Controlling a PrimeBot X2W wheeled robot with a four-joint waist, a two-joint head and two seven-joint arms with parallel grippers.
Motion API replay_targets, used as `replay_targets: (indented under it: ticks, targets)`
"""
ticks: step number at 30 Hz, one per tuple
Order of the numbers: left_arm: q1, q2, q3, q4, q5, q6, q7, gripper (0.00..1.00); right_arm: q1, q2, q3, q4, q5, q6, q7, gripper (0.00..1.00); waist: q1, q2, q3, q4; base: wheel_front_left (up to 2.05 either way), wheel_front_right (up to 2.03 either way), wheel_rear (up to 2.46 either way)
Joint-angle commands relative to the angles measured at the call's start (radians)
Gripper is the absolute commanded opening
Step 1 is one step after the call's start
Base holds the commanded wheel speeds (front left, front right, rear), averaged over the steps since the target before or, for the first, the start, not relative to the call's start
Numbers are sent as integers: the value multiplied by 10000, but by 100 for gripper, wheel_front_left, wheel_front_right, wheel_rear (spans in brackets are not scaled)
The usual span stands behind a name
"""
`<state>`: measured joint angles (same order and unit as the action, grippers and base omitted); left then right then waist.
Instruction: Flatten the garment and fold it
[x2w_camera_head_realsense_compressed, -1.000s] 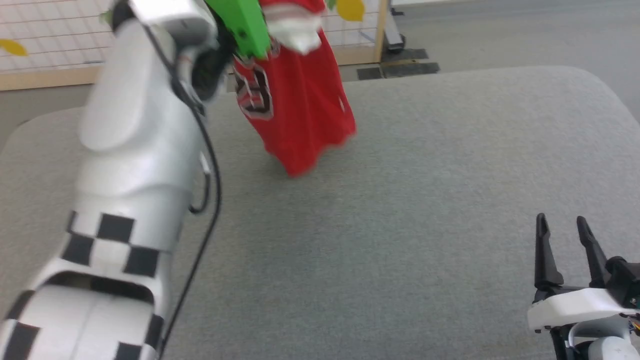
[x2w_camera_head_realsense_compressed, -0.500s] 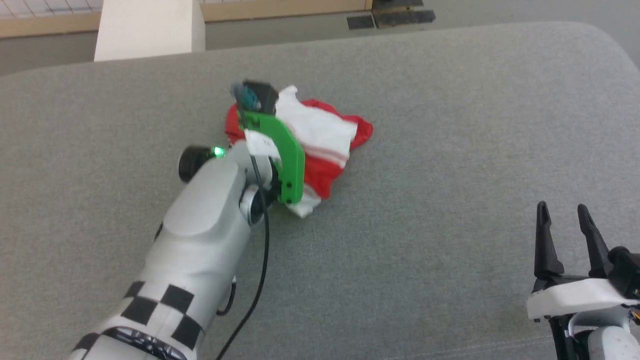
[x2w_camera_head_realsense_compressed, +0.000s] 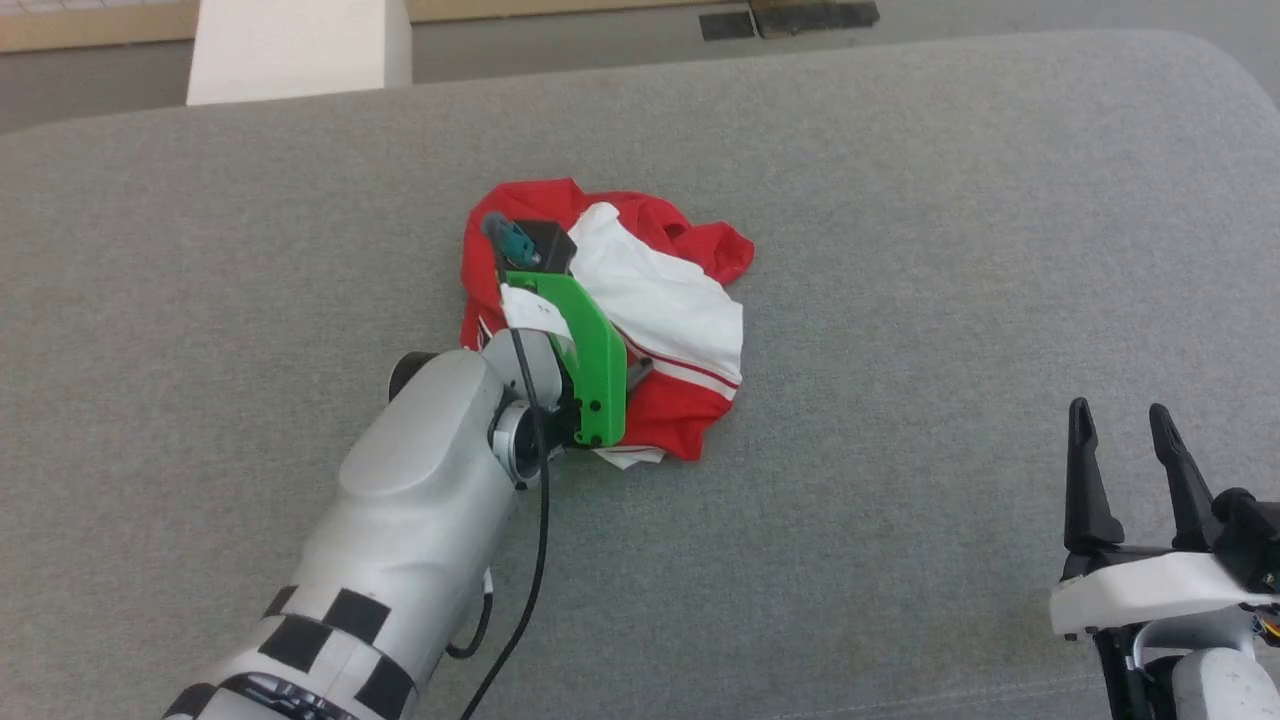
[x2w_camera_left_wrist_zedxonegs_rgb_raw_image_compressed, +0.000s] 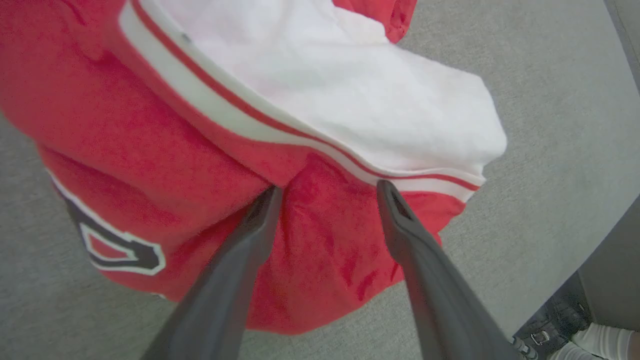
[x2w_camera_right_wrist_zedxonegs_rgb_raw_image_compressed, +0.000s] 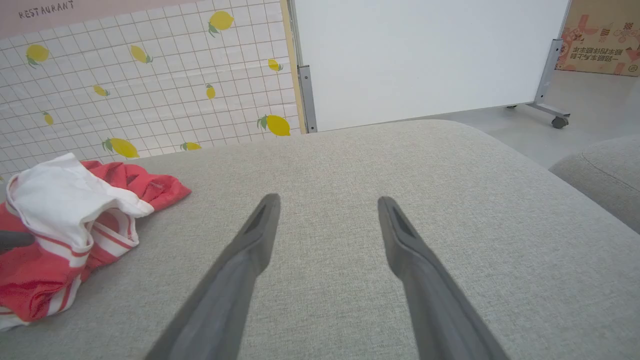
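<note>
Garment (x2w_camera_head_realsense_compressed: 680, 320): red, white sleeve, red-striped seam, black-and-white lettering. Cushion (x2w_camera_head_realsense_compressed: 900, 250): grey weave. Wrist bracket (x2w_camera_head_realsense_compressed: 595, 350): green. Forearm band (x2w_camera_head_realsense_compressed: 330, 630): black-white checks. Wall panel (x2w_camera_right_wrist_zedxonegs_rgb_raw_image_compressed: 150, 90): white grid, yellow lemons.

The garment (x2w_camera_head_realsense_compressed: 660, 300), at centre frame, is made of soft matt cloth. The cushion (x2w_camera_head_realsense_compressed: 900, 250) under it is covered in coarse grey woven fabric. The arm (x2w_camera_head_realsense_compressed: 420, 500) at lower left is cased in a smooth, semi-glossy shell, and its green bracket (x2w_camera_head_realsense_compressed: 595, 350) looks like matt plastic. The fingers (x2w_camera_right_wrist_zedxonegs_rgb_raw_image_compressed: 240, 270) of the right hand (x2w_camera_right_wrist_zedxonegs_rgb_raw_image_compressed: 327, 200) are finished dark and matt.
</note>
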<state>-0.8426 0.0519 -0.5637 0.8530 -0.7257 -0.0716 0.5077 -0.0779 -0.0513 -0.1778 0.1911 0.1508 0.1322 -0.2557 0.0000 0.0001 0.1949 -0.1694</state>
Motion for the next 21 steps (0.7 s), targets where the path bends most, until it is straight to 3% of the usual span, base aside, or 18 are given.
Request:
replay_targets:
  ticks: [1,8,14,21]
  targets:
    - [-98,-14,148,-119,-169,70,-42,100,66,10,2,23,45,-15,-60,100,0,-1,-341,216,0,0,0]
    - [-409,368,1265,-1153,-936,283,-637,100,448,11,-54,73,-14,-15,-60,100,0,-1,-1088,730,0,0,0]
    - [-181,1224,2162,-2438,-598,699,-2928,100,670,11,-124,-30,6,-15,-60,100,0,-1,-1469,1168,0,0,0]
    - [1087,2336,2495,-3643,640,1282,-5731,100,711,11,-250,-185,-88,-15,-60,100,0,-1,-1630,1628,0,0,0]
